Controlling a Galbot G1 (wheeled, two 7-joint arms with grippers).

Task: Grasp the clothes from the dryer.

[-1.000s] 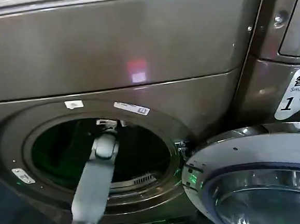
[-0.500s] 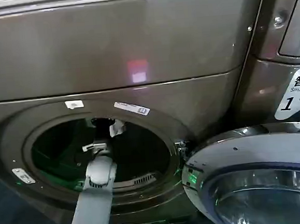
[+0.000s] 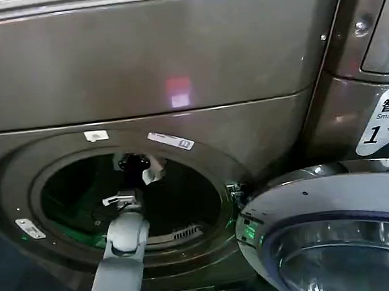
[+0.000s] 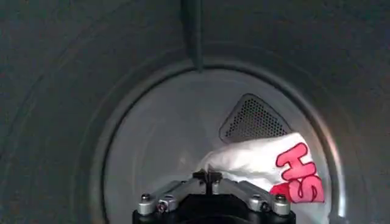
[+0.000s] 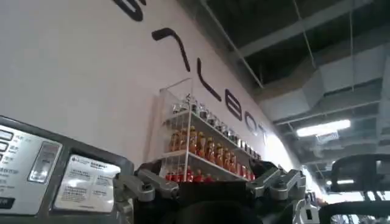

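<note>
The left gripper (image 3: pixel 137 165) was inside the dryer (image 3: pixel 175 66), jaws pinching the clothes (image 4: pixel 262 164); its door (image 3: pixel 336 229) hung open beside

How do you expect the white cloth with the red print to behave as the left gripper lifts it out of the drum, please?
The clothes look soft and creased, so they will probably sag and drape from the left gripper, not hold shape. The bundle is small against the dryer drum, so likely light. A trailing edge might drag across the porthole rim.
</note>
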